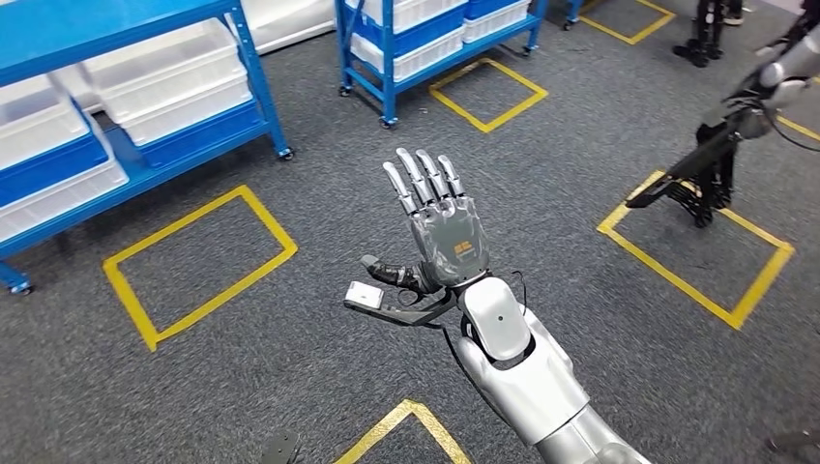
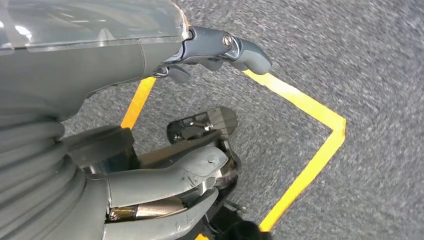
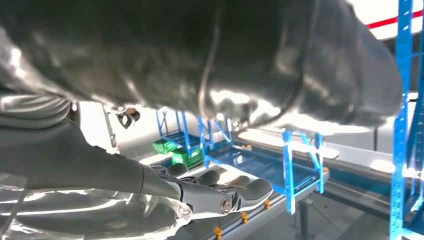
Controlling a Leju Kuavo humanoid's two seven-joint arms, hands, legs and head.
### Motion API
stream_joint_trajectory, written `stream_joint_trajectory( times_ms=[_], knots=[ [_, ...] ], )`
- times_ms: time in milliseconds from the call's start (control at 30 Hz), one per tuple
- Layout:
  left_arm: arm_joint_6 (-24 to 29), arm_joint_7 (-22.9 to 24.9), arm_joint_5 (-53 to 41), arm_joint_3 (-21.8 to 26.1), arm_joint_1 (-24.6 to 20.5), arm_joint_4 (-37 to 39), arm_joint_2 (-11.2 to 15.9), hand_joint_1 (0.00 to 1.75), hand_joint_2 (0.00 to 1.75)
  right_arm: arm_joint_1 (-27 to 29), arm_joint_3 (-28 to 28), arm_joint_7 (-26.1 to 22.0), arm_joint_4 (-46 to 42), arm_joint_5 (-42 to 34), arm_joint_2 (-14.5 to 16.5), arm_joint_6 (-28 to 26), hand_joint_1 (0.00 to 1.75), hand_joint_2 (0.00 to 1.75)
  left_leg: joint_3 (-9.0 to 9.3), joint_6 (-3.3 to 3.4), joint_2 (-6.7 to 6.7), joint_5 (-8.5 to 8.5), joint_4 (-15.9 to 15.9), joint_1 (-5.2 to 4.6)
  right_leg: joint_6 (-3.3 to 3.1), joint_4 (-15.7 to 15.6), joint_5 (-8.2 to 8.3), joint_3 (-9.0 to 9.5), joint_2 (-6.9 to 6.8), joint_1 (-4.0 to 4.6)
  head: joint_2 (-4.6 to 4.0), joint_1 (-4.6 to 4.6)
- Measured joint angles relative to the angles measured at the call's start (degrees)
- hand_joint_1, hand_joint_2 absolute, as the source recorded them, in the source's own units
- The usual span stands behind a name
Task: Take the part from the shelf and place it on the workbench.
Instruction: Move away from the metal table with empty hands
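My right hand (image 1: 437, 213) is raised over the grey carpet in the middle of the head view, palm flat and fingers spread, holding nothing. In the right wrist view its fingers (image 3: 220, 192) lie stretched out with nothing between them. My left hand (image 2: 150, 125) hangs over the floor, thumb (image 2: 240, 47) apart from the upper fingers (image 2: 175, 175), with nothing in it. A blue shelf (image 1: 145, 97) with white bins stands at the far left, well beyond my right hand. A second blue shelf (image 1: 425, 39) stands further back. I cannot pick out the part among the bins.
Yellow tape squares (image 1: 198, 261) mark the carpet around me. A dark machine (image 1: 706, 164) with a silver arm stands on a taped square at the right. Blue racks (image 3: 295, 165) appear in the right wrist view.
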Motion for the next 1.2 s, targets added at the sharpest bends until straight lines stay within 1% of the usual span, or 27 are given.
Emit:
stream_joint_trajectory(
  times_ms=[33, 67, 133, 200, 267, 300, 333, 400, 467, 500, 533, 567, 633, 700, 767, 800, 867, 900, 933, 967, 1000, 1033, 1067, 1100, 1133, 1167, 1200],
  knots=[
    [0.0, 0.0, 0.0, 0.0, 0.1, 0.0, 0.0, 0.0, 1.75, 0.1, -0.2, 0.0, 0.0, -0.6, -0.1, -0.1, 0.0, 0.0, 0.02, 0.0, -0.84, 0.0, 0.1, -0.02, -0.09, -1.3, 1.6, 0.23, 0.27, -0.01, 0.0, 0.0],
    [0.0, 0.0, 0.0, 0.0, 0.1, 0.0, 0.0, 0.0, 1.75, 0.1, -0.5, 0.0, 0.0, -1.2, -0.1, -0.3, 0.0, 0.0, 0.03, -0.03, -1.68, -0.01, 0.2, -0.02, -0.24, -4.3, 3.88, 1.33, 0.89, -0.04, 0.0, 0.0],
    [0.0, 0.0, 0.0, 0.0, 0.0, 0.0, -0.1, 0.0, 1.75, 0.0, -1.4, -0.2, 0.0, -2.5, -0.2, -0.5, 0.0, 0.0, -0.21, -0.26, -3.27, -0.03, 0.4, -0.03, -0.63, -11.1, 7.17, 4.0, 3.75, -0.25, 0.0, 0.0],
    [0.0, 0.0, 0.0, -0.1, 0.0, 0.0, -0.1, 0.0, 1.75, 0.0, -2.3, -0.4, 0.2, -3.6, -0.4, -0.7, 0.0, 0.0, -0.74, -0.92, -4.72, 0.15, 0.6, 0.15, -0.87, -14.1, 7.81, 5.17, 5.47, -0.22, 0.0, 0.01],
    [0.1, 0.0, 0.0, -0.1, 0.1, 0.0, 0.0, 0.0, 1.75, 0.0, -2.9, -0.7, 0.6, -4.6, -0.4, -1.1, 0.0, 0.0, -1.07, -1.73, -5.9, 0.42, 0.4, 0.34, -1.22, -14.6, 7.99, 5.49, 4.24, -0.21, 0.0, 0.01],
    [0.1, 0.0, 0.0, -0.1, 0.2, 0.0, 0.0, 0.0, 1.75, 0.0, -3.1, -0.8, 0.8, -4.9, -0.4, -1.3, 0.0, 0.0, -1.21, -2.06, -5.23, 0.24, 0.6, 0.21, -1.48, -14.9, 8.13, 5.78, 3.49, -0.34, 0.0, -0.05],
    [0.1, 0.1, 0.0, -0.1, 0.2, 0.0, 0.0, 0.0, 1.75, -0.1, -3.4, -0.9, 1.1, -5.2, -0.4, -1.5, 0.0, 0.0, -1.74, -2.38, -3.78, -0.49, 1.8, 0.11, -1.79, -15.3, 8.27, 6.11, 2.64, -0.51, 0.0, -0.17],
    [0.1, 0.1, -0.1, -0.2, 0.1, 0.0, 0.1, 0.0, 1.75, -0.1, -4.0, -1.2, 1.6, -5.5, -0.4, -1.8, 0.0, 0.0, -4.27, -2.96, 0.15, -3.39, 7.1, 0.11, -2.25, -15.7, 8.29, 6.53, 0.85, -0.46, 0.0, -0.39],
    [0.1, 0.1, -0.1, -0.3, 0.0, 0.0, 0.1, 0.0, 1.75, 0.0, -4.4, -1.4, 2.2, -5.6, -0.5, -2.0, 0.0, 0.0, -7.53, -3.41, 1.94, -5.96, 13.7, 0.42, -2.44, -15.6, 8.09, 6.57, -1.06, -0.27, 0.0, -0.44],
    [0.1, 0.1, -0.1, -0.3, 0.1, 0.0, 0.1, 0.0, 1.75, 0.0, -4.5, -1.5, 2.5, -5.6, -0.5, -2.0, 0.0, 0.0, -8.19, -3.53, 2.34, -6.06, 15.0, 0.52, -2.42, -15.5, 7.97, 6.57, -1.95, -0.25, 0.0, -0.44],
    [0.1, 0.1, -0.1, -0.3, 0.2, 0.0, 0.1, 0.0, 1.75, 0.1, -4.6, -1.6, 2.7, -5.6, -0.5, -2.0, 0.0, 0.0, -7.7, -3.58, 2.64, -5.15, 14.2, 0.58, -2.35, -15.4, 7.82, 6.59, -2.77, -0.26, 0.0, -0.44],
    [0.1, 0.1, -0.1, -0.4, 0.2, 0.0, 0.1, 0.0, 1.75, 0.0, -4.6, -1.7, 2.8, -5.6, -0.5, -2.0, 0.0, 0.0, -6.1, -3.53, 3.14, -3.51, 11.4, 0.61, -2.25, -15.3, 7.63, 6.67, -3.54, -0.26, 0.0, -0.45],
    [0.1, 0.2, -0.1, -0.4, 0.2, 0.0, 0.1, 0.0, 1.75, 0.0, -4.6, -1.9, 2.9, -5.4, -0.5, -2.0, 0.0, 0.0, -2.06, -3.1, 5.51, -0.93, 4.1, 0.28, -1.82, -15.1, 7.16, 6.97, -4.95, -0.06, 0.0, -0.44],
    [0.1, 0.2, -0.1, -0.5, 0.1, 0.0, 0.1, 0.0, 1.75, -0.1, -4.7, -2.2, 2.9, -5.1, -0.5, -2.0, 0.0, 0.0, -0.28, -2.4, 6.79, -0.4, 0.6, -0.21, -1.31, -15.1, 6.81, 7.26, -6.11, 0.3, 0.0, -0.4],
    [0.1, 0.2, -0.1, -0.5, 0.2, 0.0, 0.2, 0.0, 1.75, -0.2, -4.7, -2.4, 2.9, -4.9, -0.4, -2.0, 0.0, 0.0, -0.26, -1.73, 5.52, -0.32, 0.4, -0.25, -0.77, -15.1, 6.54, 7.63, -7.08, 0.51, 0.0, -0.37],
    [0.1, 0.2, -0.1, -0.5, 0.3, 0.0, 0.2, 0.0, 1.75, -0.3, -4.7, -2.4, 2.9, -4.8, -0.3, -2.0, 0.0, 0.0, -0.15, -1.43, 4.82, -0.22, 0.2, -0.12, -0.44, -14.5, 6.17, 7.65, -6.51, 0.43, 0.0, -0.37],
    [0.1, 0.2, -0.1, -0.6, 0.3, 0.0, 0.1, 0.0, 1.75, -0.4, -4.7, -2.4, 2.9, -4.7, -0.3, -2.0, 0.0, 0.0, 0.2, -0.76, 3.5, 0.01, -0.3, 0.17, 0.05, -10.9, 3.99, 6.47, -3.4, 0.21, 0.0, -0.31],
    [0.1, 0.2, -0.1, -0.6, 0.2, 0.0, 0.1, 0.0, 1.75, -0.4, -4.7, -2.4, 2.9, -4.6, -0.3, -2.0, 0.0, 0.0, 0.25, -0.51, 2.85, 0.05, -0.3, 0.15, 0.12, -7.7, 2.34, 5.03, -1.52, 0.09, 0.0, -0.29],
    [0.1, 0.2, -0.1, -0.6, 0.1, 0.0, 0.1, 0.0, 1.75, -0.3, -4.7, -2.5, 2.9, -4.6, -0.3, -2.0, 0.0, 0.0, 0.25, -0.31, 2.14, 0.07, -0.3, 0.12, 0.1, -4.2, 0.57, 3.26, -0.42, 0.09, 0.0, -0.27],
    [0.2, 0.2, -0.1, -0.7, 0.0, 0.0, 0.1, 0.0, 1.75, -0.2, -4.7, -2.5, 2.9, -4.5, -0.4, -1.9, 0.0, 0.0, 0.24, -0.16, 1.37, 0.09, -0.3, 0.07, 0.08, -1.1, -0.66, 1.59, 0.05, 0.08, 0.0, -0.28],
    [0.2, 0.2, -0.1, -0.7, 0.0, 0.0, 0.1, 0.0, 1.75, 0.0, -4.7, -2.5, 2.9, -4.5, -0.4, -1.9, 0.0, 0.0, 0.23, -0.15, 0.47, 0.09, -0.2, 0.05, 0.06, 0.6, -0.86, 0.47, 0.23, 0.05, 0.0, -0.27],
    [0.2, 0.3, -0.1, -0.8, 0.1, 0.0, 0.1, 0.0, 1.75, 0.1, -4.7, -2.6, 2.9, -4.4, -0.4, -1.9, 0.0, 0.0, 0.23, -0.17, -0.45, 0.08, -0.1, 0.05, 0.03, 0.3, 0.03, 0.21, 0.32, -0.01, 0.0, -0.28],
    [0.2, 0.3, -0.1, -0.8, 0.1, 0.0, 0.1, 0.0, 1.75, 0.2, -4.7, -2.6, 2.9, -4.4, -0.4, -1.9, 0.0, 0.0, 0.24, -0.23, -1.34, 0.04, 0.0, 0.08, -0.01, -1.9, 1.96, 0.94, 0.58, -0.11, 0.0, -0.27],
    [0.2, 0.3, 0.0, -0.8, 0.2, 0.0, 0.1, 0.0, 1.75, 0.2, -4.7, -2.6, 2.8, -4.4, -0.4, -1.9, 0.0, 0.0, 0.23, -0.35, -2.21, -0.04, 0.2, 0.12, -0.09, -5.6, 4.34, 2.33, 1.48, -0.29, 0.0, -0.27],
    [0.2, 0.3, 0.0, -0.9, 0.1, 0.0, 0.1, 0.0, 1.75, 0.2, -4.7, -2.6, 2.8, -4.4, -0.4, -1.9, 0.0, 0.0, 0.1, -0.56, -2.99, -0.13, 0.4, 0.06, -0.17, -9.1, 6.06, 3.71, 3.1, -0.48, 0.0, -0.27],
    [0.2, 0.3, 0.0, -0.9, 0.1, 0.0, 0.1, 0.0, 1.75, 0.1, -4.7, -2.6, 2.7, -4.4, -0.4, -1.9, 0.0, 0.0, -0.13, -0.84, -3.73, -0.16, 0.6, 0.07, -0.24, -11.9, 7.11, 4.78, 4.54, -0.65, 0.0, -0.28],
    [0.2, 0.3, 0.0, -0.9, 0.0, 0.0, 0.1, 0.0, 1.75, 0.1, -4.7, -2.6, 2.6, -4.4, -0.4, -1.9, 0.0, 0.0, -0.41, -1.18, -4.4, -0.1, 0.8, 0.14, -0.32, -13.4, 7.45, 5.35, 5.61, -0.7, 0.0, -0.28]
  ],
)
